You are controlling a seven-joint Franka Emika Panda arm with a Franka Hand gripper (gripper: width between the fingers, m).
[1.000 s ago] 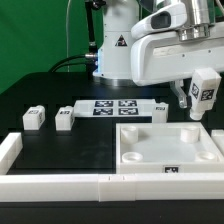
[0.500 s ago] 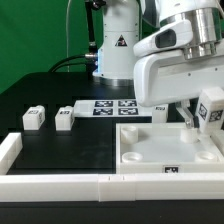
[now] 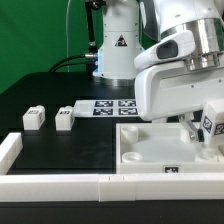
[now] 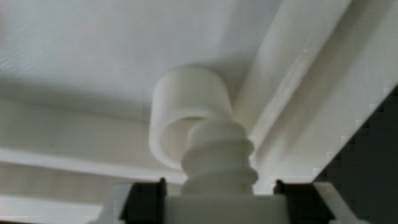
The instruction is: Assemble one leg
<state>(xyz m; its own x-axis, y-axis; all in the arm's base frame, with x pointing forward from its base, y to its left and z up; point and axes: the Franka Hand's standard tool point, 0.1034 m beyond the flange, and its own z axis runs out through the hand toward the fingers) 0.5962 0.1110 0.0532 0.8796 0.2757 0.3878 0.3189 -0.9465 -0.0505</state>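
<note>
My gripper [image 3: 207, 127] is shut on a leg [image 3: 213, 121], a small white block with a black-and-white tag. It holds the leg over the near corner at the exterior view's right of the large white square panel [image 3: 150, 152]. In the wrist view the leg [image 4: 217, 160] sits between the dark fingers [image 4: 150, 200], and its narrow end points at a round white post [image 4: 185, 105] in the panel's corner. I cannot tell whether they touch. Two more legs [image 3: 33, 118] [image 3: 65, 118] lie on the black table at the exterior view's left.
The marker board [image 3: 112, 107] lies behind the panel, partly hidden by the arm. A long white wall [image 3: 60, 186] runs along the table's front, with a side wall running back at the exterior view's left. The arm's white body [image 3: 170, 85] hangs over the panel's far side.
The arm has moved down and toward the exterior view's right and front, carrying the leg to the panel's right corner. The two loose legs have not moved.
</note>
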